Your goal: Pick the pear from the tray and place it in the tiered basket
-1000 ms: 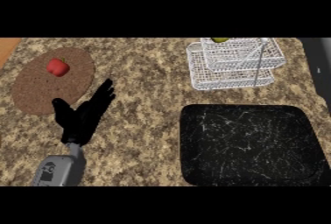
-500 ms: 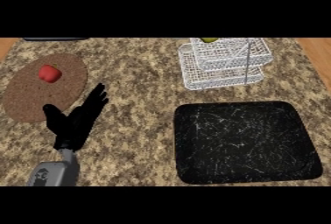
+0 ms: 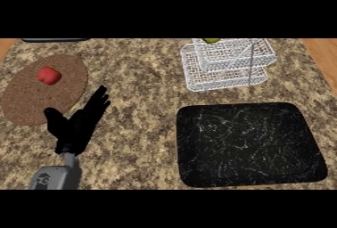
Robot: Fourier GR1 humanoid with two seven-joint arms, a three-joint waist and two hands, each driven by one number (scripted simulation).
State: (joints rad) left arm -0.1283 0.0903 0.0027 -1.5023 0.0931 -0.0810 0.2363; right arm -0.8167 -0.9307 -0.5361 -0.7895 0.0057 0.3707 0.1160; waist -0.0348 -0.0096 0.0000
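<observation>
On the speckled counter [image 3: 138,80], far left, one brown round mat [image 3: 39,95] carries one red object [image 3: 49,75]. Beside the mat, the left hand [image 3: 77,124] hovers, fingers straight and spread. One black tray [image 3: 247,143] lies right. One pear [image 3: 211,40] sits in the white tiered basket [image 3: 227,64], mostly hidden; its orientation is unclear.

A round brown cork mat [image 3: 30,100] lies far left of me, with a red fruit [image 3: 49,75] on its far part.
</observation>
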